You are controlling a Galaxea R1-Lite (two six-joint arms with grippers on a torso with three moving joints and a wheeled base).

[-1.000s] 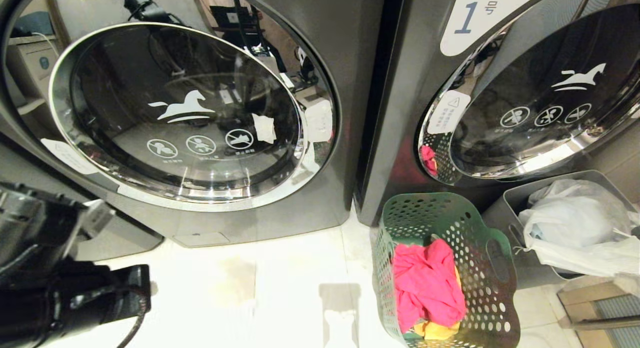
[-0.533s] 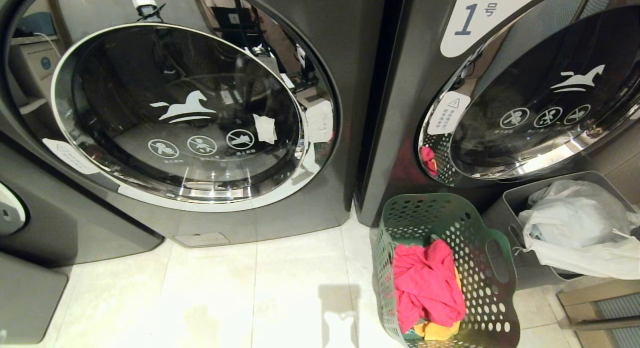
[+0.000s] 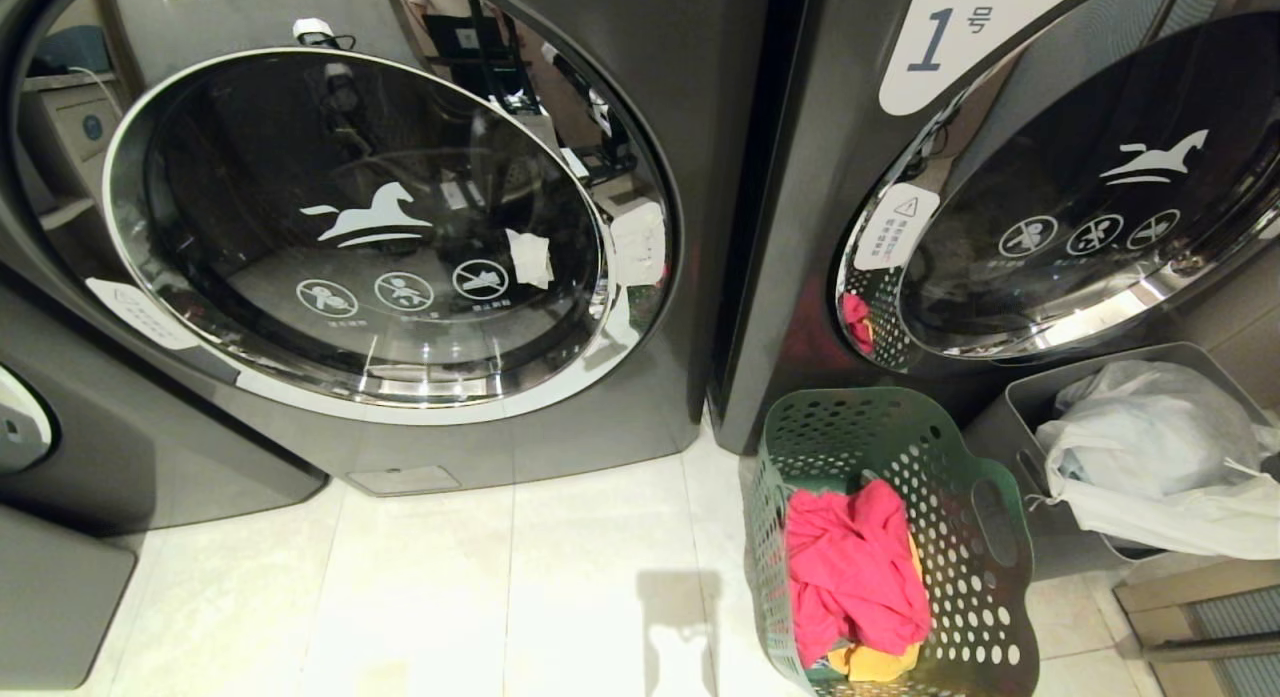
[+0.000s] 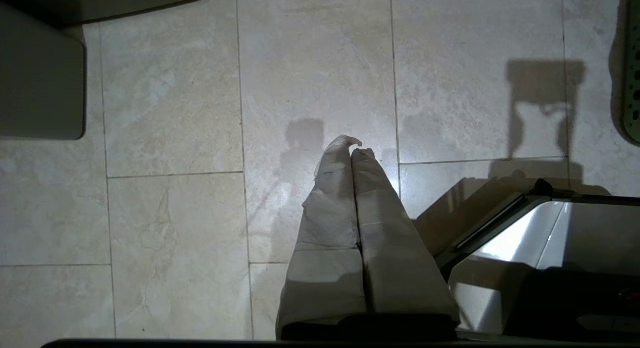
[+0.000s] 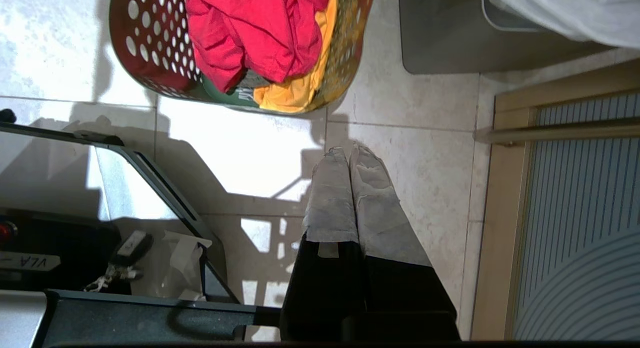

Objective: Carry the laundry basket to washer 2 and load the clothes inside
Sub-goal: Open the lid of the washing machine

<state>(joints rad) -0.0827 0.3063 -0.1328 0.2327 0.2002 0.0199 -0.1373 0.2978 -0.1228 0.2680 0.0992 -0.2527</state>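
Change since one second ago: left arm has left the head view, where it filled the lower left corner; basket and machines are at the same places.
Left gripper [image 4: 356,151]: fingers pressed together, nothing between them; it hangs above the pale floor tiles [image 4: 175,113], pointing down, beside the robot's own base [image 4: 550,258].
Right gripper [image 5: 350,153]: fingers also closed flat on each other, holding nothing; it is above the tiles, near the laundry basket [image 5: 150,53] but not touching it.
Laundry basket [image 3: 960,477]: green, perforated, it stands on the floor in front of the machine labelled 1 [image 3: 800,177], just beside the grey bin [image 3: 1030,407] with a white bag [image 3: 1150,447].
Clothes: pink-red garment [image 3: 850,567] lies on top inside the basket, yellow-orange one [image 3: 875,662] under it; in the right wrist view a small grey-green piece [image 5: 247,83] shows between them.
Left-hand washer [image 3: 660,397]: its round chrome-ringed door [image 3: 360,227] is shut; its number label is not visible, so I cannot tell the numeral.
Distance: basket is well apart from this door, on the other side of the gap between the two machines.
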